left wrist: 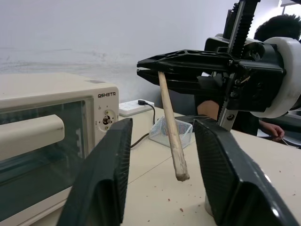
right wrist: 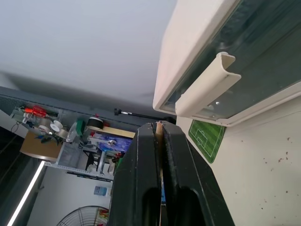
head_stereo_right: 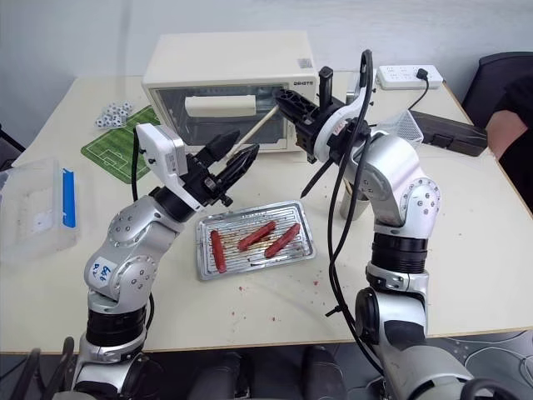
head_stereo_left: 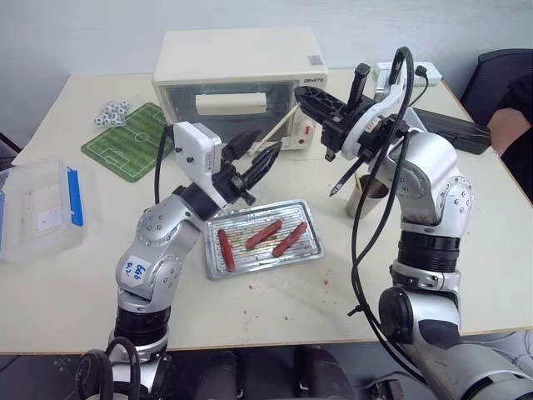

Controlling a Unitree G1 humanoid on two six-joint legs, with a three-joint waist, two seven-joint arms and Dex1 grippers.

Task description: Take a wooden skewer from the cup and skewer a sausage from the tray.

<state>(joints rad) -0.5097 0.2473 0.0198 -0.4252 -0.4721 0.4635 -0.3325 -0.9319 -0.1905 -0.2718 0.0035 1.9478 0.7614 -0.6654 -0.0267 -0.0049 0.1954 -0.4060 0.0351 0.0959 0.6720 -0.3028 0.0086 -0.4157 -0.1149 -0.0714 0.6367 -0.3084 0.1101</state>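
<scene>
My right gripper (head_stereo_left: 298, 93) is shut on the wooden skewer (head_stereo_left: 279, 127) and holds it up in front of the oven, slanting down toward my left. The skewer's free end (left wrist: 178, 169) hangs between the two fingers of my left gripper (head_stereo_left: 260, 148), which stand apart on either side without touching it. Below both grippers lies the silver tray (head_stereo_left: 265, 268) with three small dark red sausages (head_stereo_left: 263, 234) on its ribbed bottom. The grey-brown cup (head_stereo_left: 366, 196) stands to the right of the tray, partly hidden behind my right arm.
A cream toaster oven (head_stereo_left: 237, 75) stands behind the grippers. On the left are a green football-pitch mat (head_stereo_left: 129, 140), small dice (head_stereo_left: 112, 112) and a clear plastic tub (head_stereo_left: 37, 208). A power strip (head_stereo_left: 408, 75), a black case (head_stereo_left: 450, 129) and a person's arm (head_stereo_left: 508, 125) are at the right.
</scene>
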